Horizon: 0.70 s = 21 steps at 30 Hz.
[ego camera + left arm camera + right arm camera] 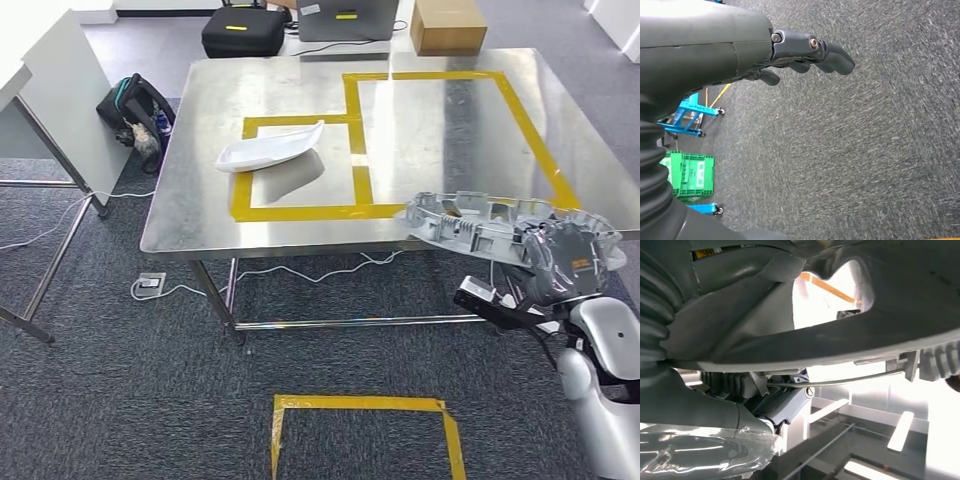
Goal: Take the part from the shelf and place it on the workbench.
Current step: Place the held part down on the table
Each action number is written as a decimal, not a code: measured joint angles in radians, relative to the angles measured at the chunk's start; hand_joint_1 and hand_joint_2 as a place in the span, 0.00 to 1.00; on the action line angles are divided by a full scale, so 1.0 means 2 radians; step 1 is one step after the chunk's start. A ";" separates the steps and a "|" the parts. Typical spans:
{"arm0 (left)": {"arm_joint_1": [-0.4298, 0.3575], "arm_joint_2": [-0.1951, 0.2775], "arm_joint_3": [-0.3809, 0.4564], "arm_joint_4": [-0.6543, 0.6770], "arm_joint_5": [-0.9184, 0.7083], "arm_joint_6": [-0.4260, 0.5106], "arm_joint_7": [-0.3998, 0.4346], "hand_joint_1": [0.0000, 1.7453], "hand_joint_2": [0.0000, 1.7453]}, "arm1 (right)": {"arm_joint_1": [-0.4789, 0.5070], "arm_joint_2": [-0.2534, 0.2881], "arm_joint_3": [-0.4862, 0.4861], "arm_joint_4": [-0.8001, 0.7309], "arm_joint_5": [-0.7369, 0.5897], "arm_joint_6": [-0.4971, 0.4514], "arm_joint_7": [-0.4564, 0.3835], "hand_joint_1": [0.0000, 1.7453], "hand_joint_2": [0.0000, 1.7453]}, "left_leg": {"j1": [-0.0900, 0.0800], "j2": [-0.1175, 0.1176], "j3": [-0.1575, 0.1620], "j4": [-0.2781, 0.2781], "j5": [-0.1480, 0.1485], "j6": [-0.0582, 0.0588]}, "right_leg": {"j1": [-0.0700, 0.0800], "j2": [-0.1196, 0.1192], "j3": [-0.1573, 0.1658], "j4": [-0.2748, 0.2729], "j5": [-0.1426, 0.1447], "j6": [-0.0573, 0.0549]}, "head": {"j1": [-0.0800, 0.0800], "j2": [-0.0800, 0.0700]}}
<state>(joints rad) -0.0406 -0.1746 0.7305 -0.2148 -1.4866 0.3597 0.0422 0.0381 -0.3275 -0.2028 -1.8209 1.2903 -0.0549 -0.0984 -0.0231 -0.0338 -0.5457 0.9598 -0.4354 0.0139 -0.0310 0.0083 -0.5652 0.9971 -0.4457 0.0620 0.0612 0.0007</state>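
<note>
A long grey plastic part [475, 222] with ribs and clips is held by my right hand [570, 262] at the workbench's near right edge. Its far end reaches over the steel top, beside the yellow tape. Close up in the right wrist view, the part's dark underside [874, 335] spans the picture above my fingers [785, 405]. A white curved part [269, 150] lies on the steel workbench [423, 130] inside a yellow taped rectangle. My left hand [806, 52] hangs over grey carpet, fingers loosely extended, holding nothing.
Yellow tape marks two outlines on the bench and a square on the carpet [362, 430]. A white table [45, 90] stands at left with a bag [136, 115] beside it. A black case [243, 30] and cardboard box [447, 25] sit behind. Green crates [689, 175] are stacked nearby.
</note>
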 joint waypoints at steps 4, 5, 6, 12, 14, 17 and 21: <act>0.000 0.000 0.000 0.000 0.000 0.000 -0.001 0.00 1.00 | -0.023 -0.014 0.037 0.005 0.006 0.008 0.005 1.00 1.00 | 0.000 0.000 0.000 0.000 0.000 0.000 | 0.000 0.000 0.000 0.000 0.001 0.000 | 0.000 0.000; -0.001 0.000 0.000 0.000 0.000 0.000 -0.001 0.00 1.00 | -0.030 -0.016 0.048 0.006 0.008 0.012 0.008 1.00 1.00 | 0.000 0.000 0.000 0.000 0.000 0.000 | 0.000 0.001 -0.001 0.000 0.001 0.000 | 0.000 0.000; -0.001 0.000 0.000 0.000 0.000 0.000 -0.001 0.00 1.00 | -0.037 -0.019 0.059 0.007 0.010 0.016 0.012 1.00 1.00 | 0.000 0.000 0.000 0.000 0.000 0.000 | 0.000 0.000 -0.001 0.000 0.001 0.000 | 0.000 0.000; -0.001 0.000 0.001 0.000 0.001 -0.002 0.001 0.00 1.00 | -0.070 -0.040 0.096 0.012 0.008 0.031 0.028 1.00 1.00 | 0.000 0.000 -0.001 0.000 0.000 0.000 | 0.000 0.000 -0.001 0.000 0.001 0.001 | 0.000 0.000; -0.001 0.000 0.001 0.000 0.001 -0.002 0.001 0.00 1.00 | -0.081 -0.052 0.100 0.013 0.000 0.037 0.034 1.00 1.00 | 0.000 0.000 -0.001 0.000 0.000 0.000 | 0.000 0.000 -0.001 0.000 0.001 0.001 | 0.000 0.000; 0.000 0.000 0.002 0.000 0.001 -0.002 0.001 0.00 1.00 | -0.092 -0.068 0.101 0.013 -0.009 0.041 0.039 1.00 1.00 | 0.000 0.000 -0.001 0.000 0.000 0.000 | 0.000 0.000 -0.001 0.000 0.001 0.001 | 0.000 0.000; 0.000 0.001 0.002 0.000 0.001 -0.002 0.001 0.00 1.00 | -0.098 -0.080 0.101 0.012 -0.012 0.043 0.041 1.00 1.00 | 0.000 0.000 -0.001 0.000 0.000 0.001 | 0.000 0.000 -0.001 0.000 0.001 0.001 | 0.000 0.000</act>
<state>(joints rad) -0.0409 -0.1736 0.7355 -0.2148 -1.4847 0.3563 0.0450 -0.1583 -0.4874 -0.0004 -1.7973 1.2662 0.0315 -0.0169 -0.0240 -0.0342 -0.5475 0.9602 -0.4349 0.0149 -0.0317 0.0085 -0.5670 0.9961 -0.4436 0.0633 0.0613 0.0007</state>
